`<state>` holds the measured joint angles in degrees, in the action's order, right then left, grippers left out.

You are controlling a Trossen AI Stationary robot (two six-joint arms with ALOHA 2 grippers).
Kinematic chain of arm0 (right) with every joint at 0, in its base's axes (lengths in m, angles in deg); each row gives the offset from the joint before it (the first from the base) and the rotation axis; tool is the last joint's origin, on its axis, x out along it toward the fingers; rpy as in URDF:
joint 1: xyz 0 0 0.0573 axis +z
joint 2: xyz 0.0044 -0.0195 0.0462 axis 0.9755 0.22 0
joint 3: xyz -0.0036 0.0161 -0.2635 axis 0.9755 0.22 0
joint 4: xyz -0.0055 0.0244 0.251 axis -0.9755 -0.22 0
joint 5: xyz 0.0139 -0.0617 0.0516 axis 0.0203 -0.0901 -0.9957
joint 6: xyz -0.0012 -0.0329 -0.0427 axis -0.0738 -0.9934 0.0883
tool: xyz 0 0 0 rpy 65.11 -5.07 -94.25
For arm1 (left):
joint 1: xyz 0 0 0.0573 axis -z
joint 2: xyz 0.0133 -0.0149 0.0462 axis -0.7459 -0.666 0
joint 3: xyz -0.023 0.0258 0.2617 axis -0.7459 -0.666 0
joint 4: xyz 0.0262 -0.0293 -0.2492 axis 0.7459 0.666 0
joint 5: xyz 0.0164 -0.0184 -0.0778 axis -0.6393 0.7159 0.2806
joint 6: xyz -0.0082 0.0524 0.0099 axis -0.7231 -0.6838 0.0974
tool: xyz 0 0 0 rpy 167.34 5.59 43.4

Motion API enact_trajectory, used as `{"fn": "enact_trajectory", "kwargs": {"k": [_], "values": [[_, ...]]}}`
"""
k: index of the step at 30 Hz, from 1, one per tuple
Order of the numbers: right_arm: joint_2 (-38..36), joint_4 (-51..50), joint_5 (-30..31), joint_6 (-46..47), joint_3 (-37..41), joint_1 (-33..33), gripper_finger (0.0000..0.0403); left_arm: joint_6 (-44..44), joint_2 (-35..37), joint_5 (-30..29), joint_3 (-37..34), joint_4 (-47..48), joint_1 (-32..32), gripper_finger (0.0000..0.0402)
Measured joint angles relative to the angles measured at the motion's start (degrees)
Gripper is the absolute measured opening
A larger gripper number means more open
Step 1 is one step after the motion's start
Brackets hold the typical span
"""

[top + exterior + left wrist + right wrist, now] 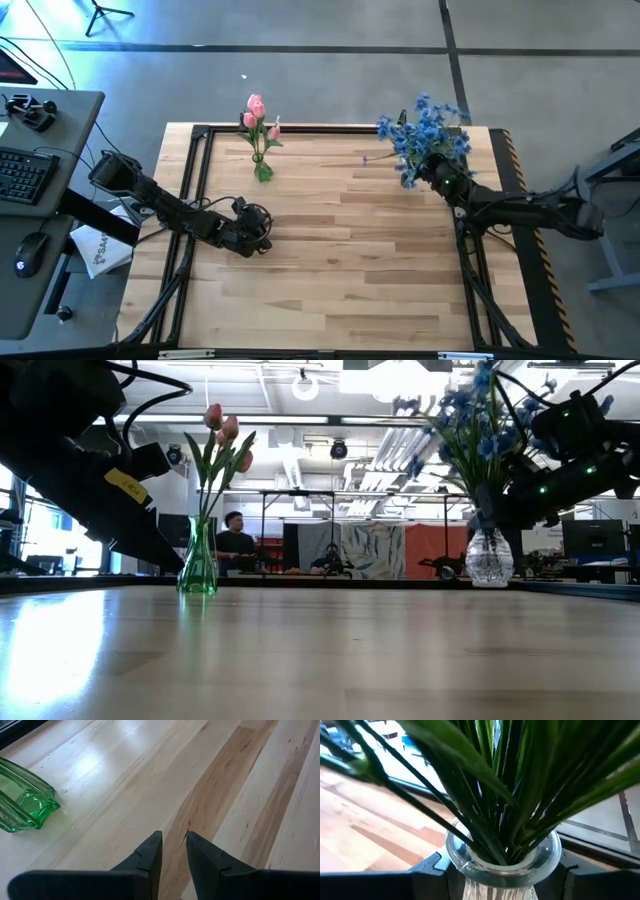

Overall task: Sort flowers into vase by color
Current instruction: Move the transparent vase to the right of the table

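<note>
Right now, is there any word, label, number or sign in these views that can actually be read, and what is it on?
No text reads clearly in any view.
White bag left of the table: dark print, too small to read.
Yellow label on the arm in the low view: dark marks, blurred.
Yellow-black striped tape along the table's right edge: warning pattern, no words.
Green vase and clear vase: no lettering seen.

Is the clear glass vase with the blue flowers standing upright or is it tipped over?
Upright. In the low view the clear vase stands on its base on the table, with the blue flowers rising from its mouth.
</note>
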<state>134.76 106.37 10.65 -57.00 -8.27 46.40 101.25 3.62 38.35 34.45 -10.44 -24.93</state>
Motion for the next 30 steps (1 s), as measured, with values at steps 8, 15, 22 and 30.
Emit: {"fn": "enact_trajectory", "kwargs": {"k": [8, 15, 22, 30], "values": [[5.21, 1.71, 0.08, 1.09, -0.01, 0.0, 0.0175, 0.0, 0.0, 0.0, 0.0, -0.02, 0.0, 0.0076], [5.93, 1.51, -1.8, -1.2, -0.11, 0.0, 0.0195, 0.0, 0.0, 0.02, 0.0, -0.02, 0.0, 0.0076], [5.89, -2.48, -2.97, -2.08, -1.47, 0.0, 0.0271, 0.0, 0.0, 0.02, 0.0, 0.03, 0.0, 0.0076], [5.89, -29.61, -6.5, 1.47, -13.11, 0.04, 0.0291, 0.0, 0.0, 0.02, 0.0, 0.09, 0.0, 0.0076]]}}
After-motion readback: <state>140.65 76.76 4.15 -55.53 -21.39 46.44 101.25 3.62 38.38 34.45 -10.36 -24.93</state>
